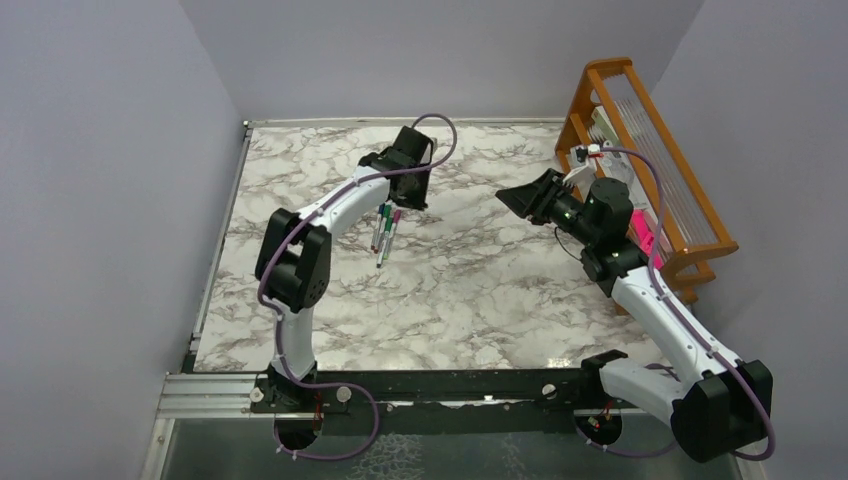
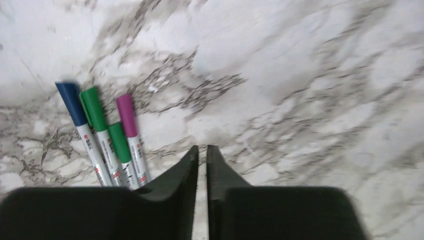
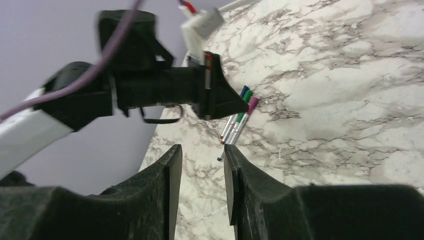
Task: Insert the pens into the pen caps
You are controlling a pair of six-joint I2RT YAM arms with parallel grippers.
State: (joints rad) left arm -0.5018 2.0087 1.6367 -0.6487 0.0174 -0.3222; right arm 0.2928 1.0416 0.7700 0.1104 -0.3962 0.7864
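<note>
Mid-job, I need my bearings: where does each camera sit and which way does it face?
Top external: above and behind the robot, looking down on the marble table; left arm, right arm, left tool and right tool all show.
Left wrist: on the left arm, facing down at the table; its own fingers, nearly touching, fill the bottom.
Right wrist: on the right arm, facing across the table at the left arm; its own parted fingers below.
Shared: all three show the pens.
</note>
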